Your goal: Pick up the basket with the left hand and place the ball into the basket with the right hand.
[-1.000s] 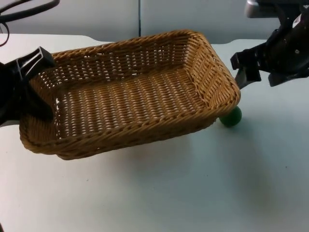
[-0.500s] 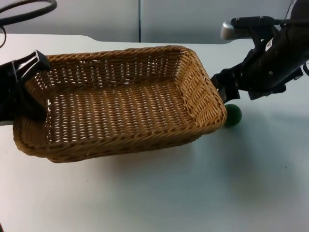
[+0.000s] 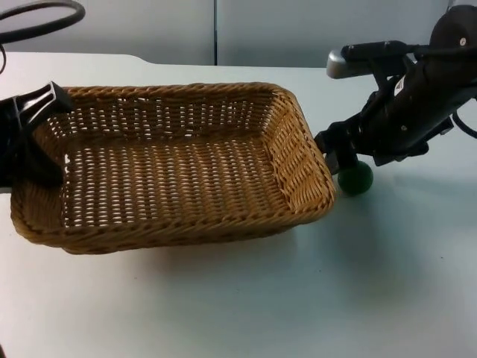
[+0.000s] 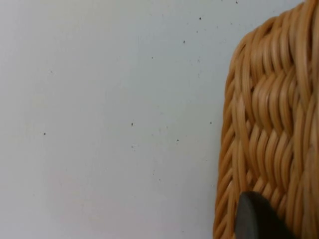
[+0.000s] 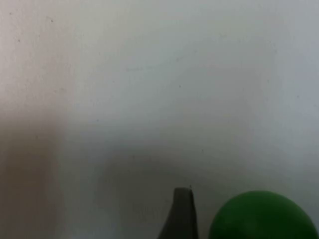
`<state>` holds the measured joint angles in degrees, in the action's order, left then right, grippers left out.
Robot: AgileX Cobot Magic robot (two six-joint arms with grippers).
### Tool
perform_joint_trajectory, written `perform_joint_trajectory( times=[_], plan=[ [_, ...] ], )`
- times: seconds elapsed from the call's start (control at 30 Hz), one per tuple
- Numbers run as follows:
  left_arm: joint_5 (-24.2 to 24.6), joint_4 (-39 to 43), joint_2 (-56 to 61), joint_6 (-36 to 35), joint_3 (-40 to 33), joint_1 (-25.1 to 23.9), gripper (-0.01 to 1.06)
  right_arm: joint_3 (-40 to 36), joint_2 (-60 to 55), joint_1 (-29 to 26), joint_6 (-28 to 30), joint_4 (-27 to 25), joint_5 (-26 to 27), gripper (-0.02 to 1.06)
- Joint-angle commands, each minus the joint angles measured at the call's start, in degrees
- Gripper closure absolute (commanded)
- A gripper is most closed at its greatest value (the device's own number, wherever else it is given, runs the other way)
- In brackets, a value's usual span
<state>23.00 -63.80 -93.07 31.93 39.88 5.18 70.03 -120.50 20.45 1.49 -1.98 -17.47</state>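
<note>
A woven wicker basket (image 3: 171, 224) hangs in the top view a little above the table's left half, and my left gripper (image 3: 28, 153) is shut on its left rim. The left wrist view has that rim (image 4: 271, 124) close against a black fingertip (image 4: 254, 216). A small green ball (image 3: 355, 179) lies on the table just past the basket's right end. My right gripper (image 3: 341, 158) is open and low over the ball's left side. In the right wrist view one fingertip (image 5: 182, 214) stands right beside the ball (image 5: 259, 216).
The white table (image 3: 298, 298) runs wide in front of the basket and ball. A grey partition wall (image 3: 261, 30) closes off the back. The basket's right end is very near the right gripper.
The basket has shifted left and levelled out, uncovering the ball. My right gripper has come left and down, from above the basket's right end to the ball.
</note>
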Motion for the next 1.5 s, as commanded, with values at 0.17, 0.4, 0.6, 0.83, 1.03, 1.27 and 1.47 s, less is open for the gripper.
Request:
perform_joint_trajectory(
  times=[0.17,0.4,0.6,0.83,1.03,1.27,1.47],
  plan=[
    [4.2,-4.2,0.7,-0.9,0.4,0.6,1.05,0.2,-1.7,2.0,0.0,-1.3,-1.4,0.36],
    [4.2,-4.2,0.7,-0.9,0.4,0.6,1.05,0.2,-2.0,2.0,-1.5,-0.6,-2.3,0.77],
    [4.2,-4.4,0.7,-0.9,0.4,0.6,1.05,7.1,0.2,-1.2,-5.1,9.2,-6.3,1.05],
    [4.3,-4.7,0.7,-0.9,0.4,0.6,1.05,22.8,2.0,-3.9,-8.2,15.3,-18.5,1.05],
    [3.9,-5.0,0.7,-0.9,0.4,0.6,1.05,36.9,4.2,-1.3,7.9,-2.7,-30.2,1.05],
    [2.3,-4.9,0.7,-0.9,0.4,0.6,1.05,40.2,4.2,3.2,23.1,-28.0,-46.6,1.05],
    [1.1,-4.9,0.7,-0.9,0.4,0.6,1.05,39.8,2.4,9.6,23.1,-23.6,-50.6,1.05]
  ],
)
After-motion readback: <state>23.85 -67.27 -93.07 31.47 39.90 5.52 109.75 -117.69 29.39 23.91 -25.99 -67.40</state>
